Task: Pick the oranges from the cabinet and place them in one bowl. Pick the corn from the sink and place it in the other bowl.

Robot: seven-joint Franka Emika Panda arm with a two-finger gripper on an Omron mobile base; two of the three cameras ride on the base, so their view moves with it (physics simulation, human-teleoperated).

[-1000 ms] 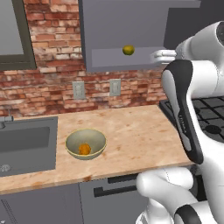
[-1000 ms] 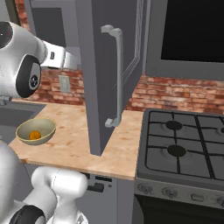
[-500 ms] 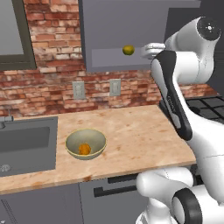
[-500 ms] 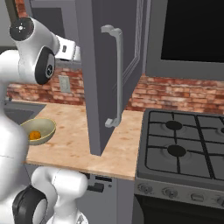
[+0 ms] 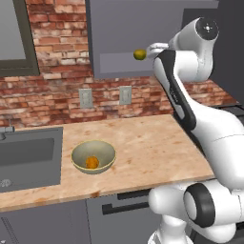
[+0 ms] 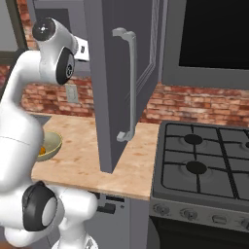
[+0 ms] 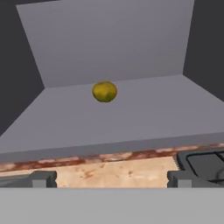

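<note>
A yellow-green orange (image 5: 139, 55) (image 7: 104, 92) lies on the shelf floor of the open grey cabinet (image 5: 124, 28) (image 7: 140, 118). My gripper (image 5: 148, 50) (image 7: 111, 179) is open at the shelf's front edge, level with the fruit and a little short of it, with nothing between its fingers. One olive-tan bowl (image 5: 108, 153) (image 6: 56, 141) stands on the counter below and holds the bright orange (image 5: 91, 163) (image 6: 41, 151). The dark sink (image 5: 28, 152) is at the left. The corn and the other bowl are out of view.
The cabinet's open door (image 6: 121, 82) with its long handle sticks out over the wooden counter (image 5: 152, 147). A gas stove (image 6: 204, 160) is to the right of the counter. Two wall outlets (image 5: 86, 97) sit on the brick wall below the cabinet.
The arm has straightened and the hand has moved up and left toward the cabinet, closer to the yellow-green orange. The jaws have stayed open. Bowl and fruit have not moved.
</note>
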